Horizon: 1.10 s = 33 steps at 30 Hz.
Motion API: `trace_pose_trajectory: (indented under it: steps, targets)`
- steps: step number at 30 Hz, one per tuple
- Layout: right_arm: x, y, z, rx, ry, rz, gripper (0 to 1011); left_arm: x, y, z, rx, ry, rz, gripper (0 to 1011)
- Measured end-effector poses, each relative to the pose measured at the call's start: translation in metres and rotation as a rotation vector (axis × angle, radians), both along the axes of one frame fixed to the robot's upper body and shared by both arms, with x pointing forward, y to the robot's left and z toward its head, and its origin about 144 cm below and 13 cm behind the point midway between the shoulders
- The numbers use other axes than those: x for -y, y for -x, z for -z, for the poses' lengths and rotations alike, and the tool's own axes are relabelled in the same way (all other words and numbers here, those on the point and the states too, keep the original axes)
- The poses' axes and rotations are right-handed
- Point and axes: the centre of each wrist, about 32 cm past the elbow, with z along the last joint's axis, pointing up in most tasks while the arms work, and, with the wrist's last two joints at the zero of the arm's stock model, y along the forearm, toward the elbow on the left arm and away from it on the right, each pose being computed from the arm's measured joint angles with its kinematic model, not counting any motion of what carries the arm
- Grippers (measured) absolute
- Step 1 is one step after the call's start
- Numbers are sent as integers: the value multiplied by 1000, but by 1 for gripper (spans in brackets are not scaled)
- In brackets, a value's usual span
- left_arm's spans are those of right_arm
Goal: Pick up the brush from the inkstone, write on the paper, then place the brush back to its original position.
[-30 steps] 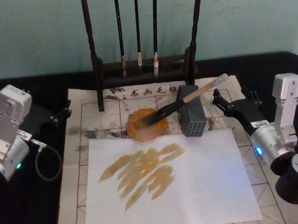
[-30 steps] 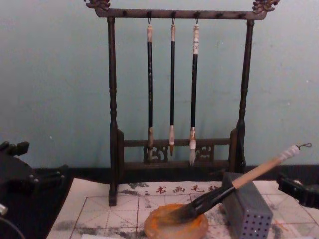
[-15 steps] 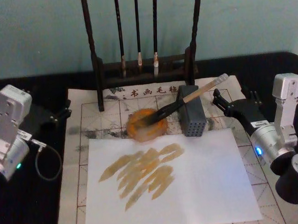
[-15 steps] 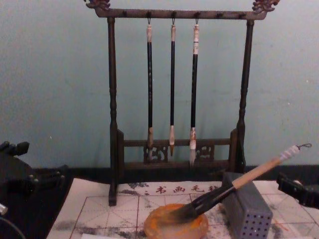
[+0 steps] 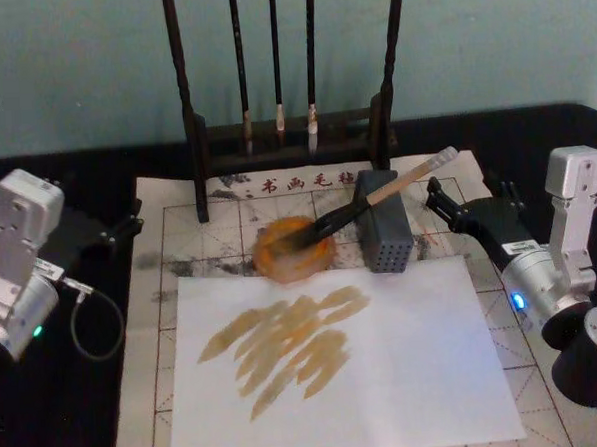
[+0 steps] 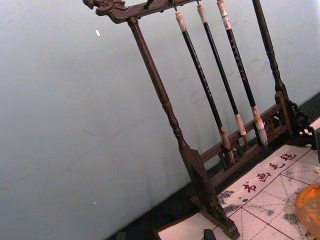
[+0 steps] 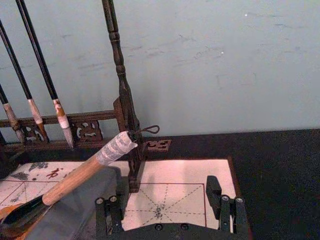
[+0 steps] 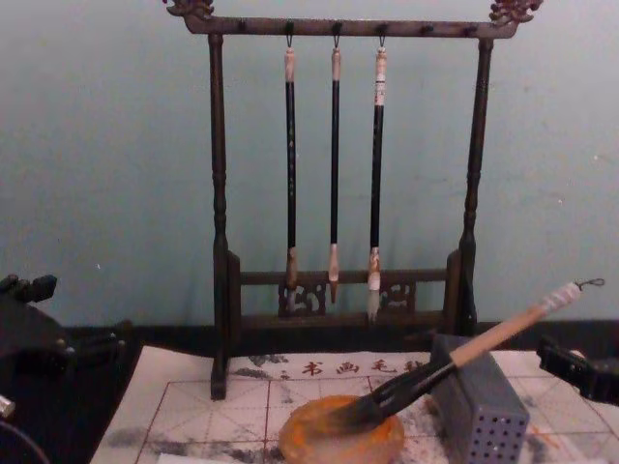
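1. The brush (image 5: 377, 196) lies propped at a slant: its dark bristles rest in the inkstone (image 5: 294, 250), its light wooden handle leans over the top of the grey perforated block (image 5: 383, 234), and its white-wrapped end with the wire loop points up toward the robot's right.
2. In the chest view the brush (image 8: 455, 360) rises from the inkstone (image 8: 341, 437) across the block (image 8: 481, 411), tail end highest.
3. The inkstone sits on the gridded paper (image 5: 184, 234), just left of the block and just in front of the row of red and black characters.
4. A plain white sheet (image 5: 406, 358) lies over the nearer part of the gridded paper, carrying a cluster of yellow-brown strokes (image 5: 290, 344).
5. The brush rack (image 8: 343, 174) stands at the far edge of the paper with three thin black-handled brushes (image 8: 334, 164) hanging from its top bar.
6. The right gripper (image 5: 446, 202) is just right of the block, near the brush's tail end but apart from it; its fingers (image 7: 214, 192) are spread and hold nothing.
7. The left gripper (image 5: 126, 222) sits at the left edge of the paper over the black bench (image 5: 78, 415), well apart from the brush; its fingers are spread.
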Motion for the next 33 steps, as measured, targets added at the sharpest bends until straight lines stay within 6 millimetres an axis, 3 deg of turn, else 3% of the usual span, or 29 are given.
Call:
trace_pose_trajectory:
  steps: [33]
  targets:
    - [0,0,0,0,0,0,1000,0,0,0,0,0,0,1001]
